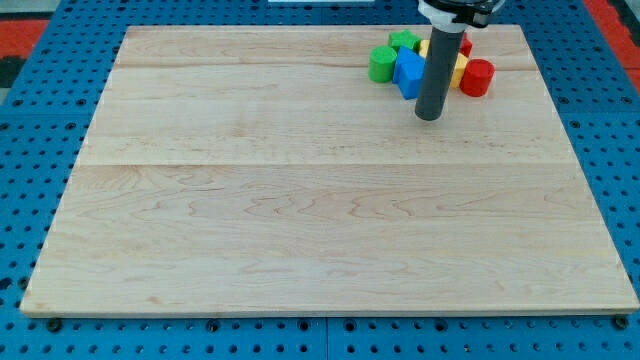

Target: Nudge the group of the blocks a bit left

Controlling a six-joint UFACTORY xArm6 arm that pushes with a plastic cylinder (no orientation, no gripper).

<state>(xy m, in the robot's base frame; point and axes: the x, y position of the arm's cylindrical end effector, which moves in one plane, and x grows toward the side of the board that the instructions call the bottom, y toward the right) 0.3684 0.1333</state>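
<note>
A tight group of blocks sits near the top right of the wooden board (300, 200). A green cylinder (382, 63) is at the group's left, and a second green block (404, 41) is behind it. A blue block (409, 73) lies in the middle. A yellow block (458, 70) shows behind the rod, and a red cylinder (477, 77) is at the right. Another red block (465, 45) peeks out at the back. My tip (428, 116) rests on the board just below the group, close to the blue block. The rod hides part of the group.
The board lies on a blue perforated table (30, 120). Red mat corners show at the view's top left (30, 25) and top right (612, 20). The board's top edge runs just behind the blocks.
</note>
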